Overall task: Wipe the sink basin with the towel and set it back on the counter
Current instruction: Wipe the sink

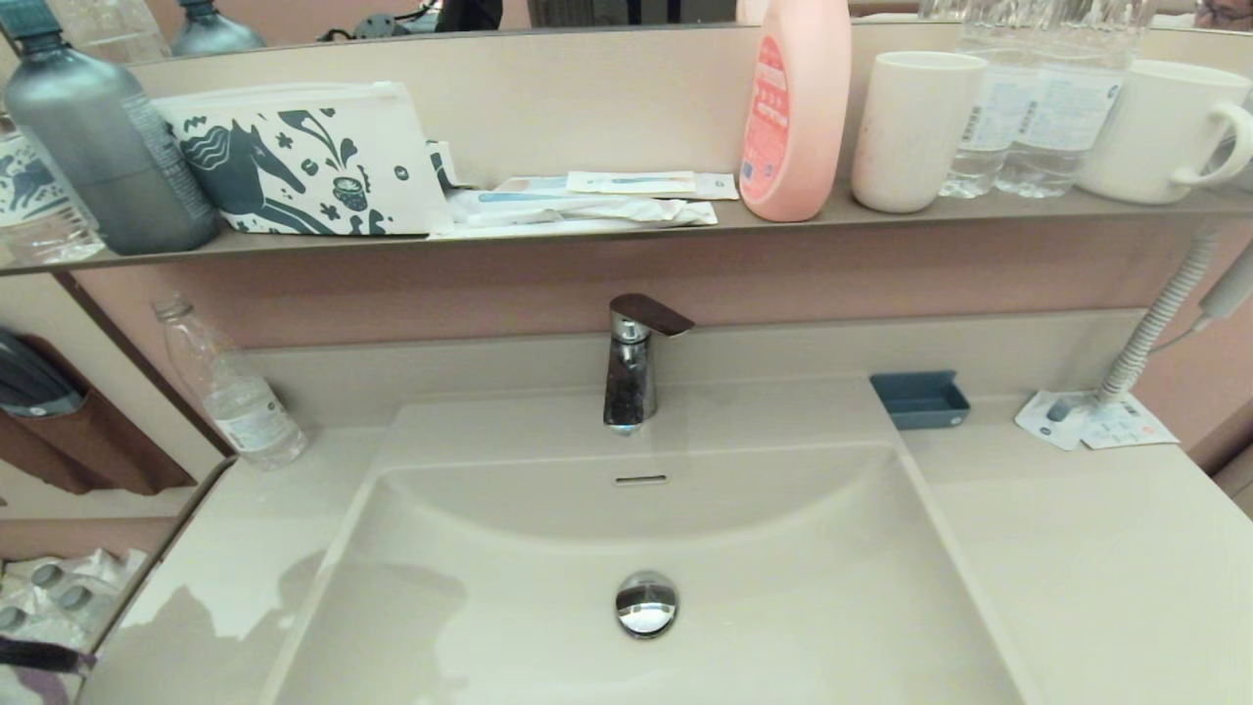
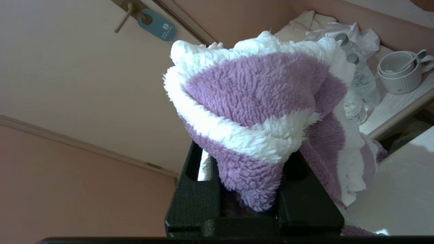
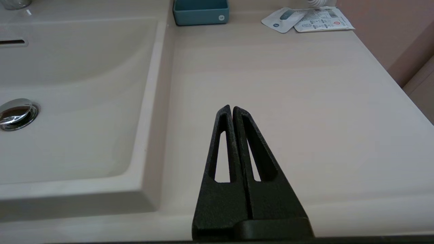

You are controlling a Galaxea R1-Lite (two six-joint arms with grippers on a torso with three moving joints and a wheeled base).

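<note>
The purple and white striped towel [image 2: 251,101] is bunched between the black fingers [image 2: 193,196] of my left gripper [image 2: 249,162], which is shut on it. That gripper is held off the counter's left end, with a wall and a side table behind it. The sink basin [image 1: 509,617] lies bare, with its chrome drain plug [image 1: 646,603] and overflow slot [image 1: 640,480]. My right gripper [image 3: 232,107] is shut on nothing and hovers low over the counter [image 3: 288,84], right of the basin [image 3: 74,135]. The head view shows only a bit of the towel, at its bottom left corner, and not the right gripper.
A chrome faucet [image 1: 631,367] stands behind the basin. A blue tray [image 1: 920,399] and paper sachets [image 1: 1091,421] lie at the counter's back right, a plastic bottle [image 1: 235,392] at the back left. The shelf [image 1: 587,235] carries the horse-print pouch [image 1: 303,162], bottles and cups.
</note>
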